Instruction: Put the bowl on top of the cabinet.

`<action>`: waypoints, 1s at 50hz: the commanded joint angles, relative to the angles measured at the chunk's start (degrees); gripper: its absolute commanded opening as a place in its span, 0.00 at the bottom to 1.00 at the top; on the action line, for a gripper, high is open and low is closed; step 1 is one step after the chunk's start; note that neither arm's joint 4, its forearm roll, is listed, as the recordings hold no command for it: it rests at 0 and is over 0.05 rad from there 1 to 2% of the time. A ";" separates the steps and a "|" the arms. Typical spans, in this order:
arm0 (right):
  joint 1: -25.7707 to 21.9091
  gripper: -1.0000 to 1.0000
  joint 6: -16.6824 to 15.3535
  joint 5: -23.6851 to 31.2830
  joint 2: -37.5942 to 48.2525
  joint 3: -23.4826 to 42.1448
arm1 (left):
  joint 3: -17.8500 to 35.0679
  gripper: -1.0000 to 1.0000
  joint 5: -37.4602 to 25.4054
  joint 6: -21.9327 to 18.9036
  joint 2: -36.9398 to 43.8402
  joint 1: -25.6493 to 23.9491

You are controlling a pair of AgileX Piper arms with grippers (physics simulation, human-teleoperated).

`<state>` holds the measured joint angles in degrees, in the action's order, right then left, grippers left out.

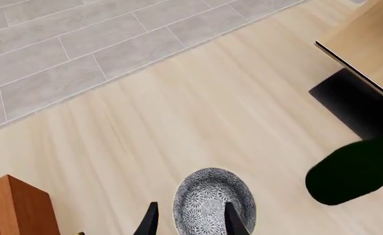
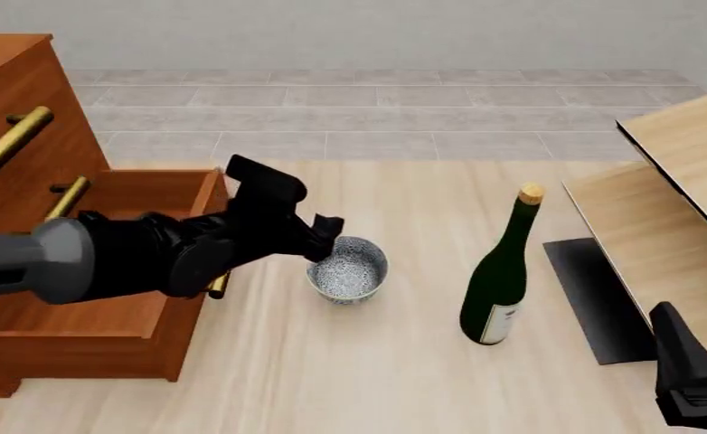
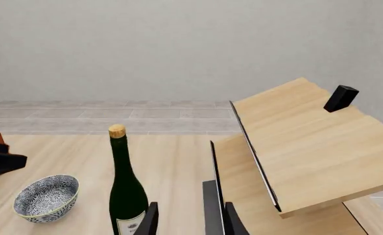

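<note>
The speckled grey-white bowl stands upright on the pale wooden floor, just right of the cabinet's pulled-out drawer. My left gripper is open at the bowl's left rim. In the left wrist view the bowl lies under my left gripper, with one finger over its inside and the other outside the rim. The reddish-brown cabinet with brass handles rises at the far left. My right gripper sits low at the right, open and holding nothing. The right wrist view shows the bowl far from that gripper.
A dark green wine bottle stands upright right of the bowl. Pale panelled furniture with black edges fills the right side, tilted. Grey floor tiles lie beyond the wood. A cabinet corner shows in the left wrist view.
</note>
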<state>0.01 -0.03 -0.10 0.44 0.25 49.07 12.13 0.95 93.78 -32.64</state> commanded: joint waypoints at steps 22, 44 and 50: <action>0.00 1.00 0.00 0.00 0.00 0.00 | 2.37 1.00 1.74 -0.62 6.99 1.11; 0.00 1.00 -0.01 0.00 0.01 0.00 | 3.23 1.00 2.35 -0.98 9.74 1.21; -0.01 1.00 0.00 0.00 0.00 0.00 | 3.38 1.00 2.61 -1.20 10.36 1.33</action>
<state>0.01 -0.02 -0.10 0.45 0.25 52.12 14.43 -0.03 103.08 -31.44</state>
